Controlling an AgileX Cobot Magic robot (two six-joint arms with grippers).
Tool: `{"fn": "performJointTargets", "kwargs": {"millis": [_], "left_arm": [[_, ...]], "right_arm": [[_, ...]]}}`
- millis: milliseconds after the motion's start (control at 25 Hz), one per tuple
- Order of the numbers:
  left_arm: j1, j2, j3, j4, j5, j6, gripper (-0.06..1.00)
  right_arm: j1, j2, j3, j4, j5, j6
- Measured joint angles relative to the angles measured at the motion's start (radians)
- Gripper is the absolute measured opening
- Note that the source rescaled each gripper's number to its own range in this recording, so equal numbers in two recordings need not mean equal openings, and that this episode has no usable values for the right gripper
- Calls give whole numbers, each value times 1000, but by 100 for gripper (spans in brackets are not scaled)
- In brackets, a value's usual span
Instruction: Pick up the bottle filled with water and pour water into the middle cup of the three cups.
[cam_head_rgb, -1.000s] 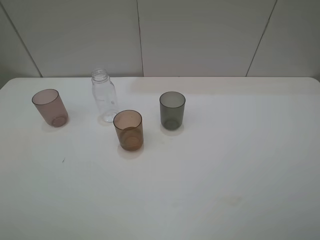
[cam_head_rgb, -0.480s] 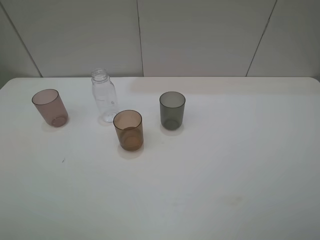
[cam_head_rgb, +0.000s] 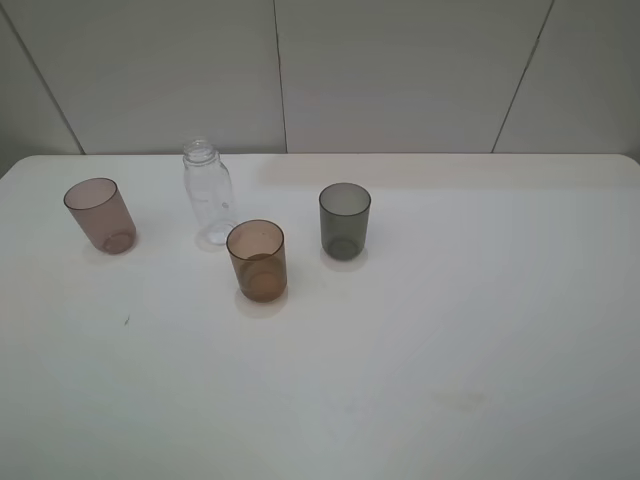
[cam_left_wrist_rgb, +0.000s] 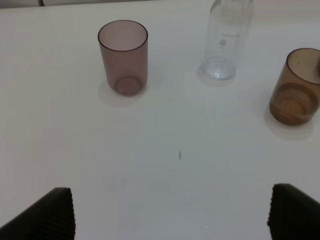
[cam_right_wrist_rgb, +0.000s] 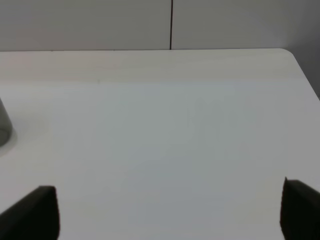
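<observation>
The clear capless bottle (cam_head_rgb: 208, 195) stands upright at the back left of the white table, just behind the amber middle cup (cam_head_rgb: 257, 261). The pinkish-mauve cup (cam_head_rgb: 100, 215) stands to the left, the dark grey cup (cam_head_rgb: 345, 221) to the right. Neither arm shows in the exterior high view. In the left wrist view my left gripper (cam_left_wrist_rgb: 170, 215) is open and empty, well short of the bottle (cam_left_wrist_rgb: 225, 40), mauve cup (cam_left_wrist_rgb: 123, 57) and amber cup (cam_left_wrist_rgb: 297, 87). My right gripper (cam_right_wrist_rgb: 170, 212) is open and empty over bare table, with only the grey cup's edge (cam_right_wrist_rgb: 4, 125) in view.
The white table (cam_head_rgb: 450, 330) runs back to a grey panelled wall (cam_head_rgb: 400, 70). Its rounded far right corner (cam_right_wrist_rgb: 292, 57) shows in the right wrist view. A small dark speck (cam_left_wrist_rgb: 180, 155) lies on the table in front of the cups.
</observation>
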Motion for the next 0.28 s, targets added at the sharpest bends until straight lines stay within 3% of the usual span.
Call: {"fn": "performJointTargets", "kwargs": {"millis": [280], "left_arm": [[0, 0, 0, 0, 0, 0, 98]], "right_arm": [[0, 0, 0, 0, 0, 0]]}}
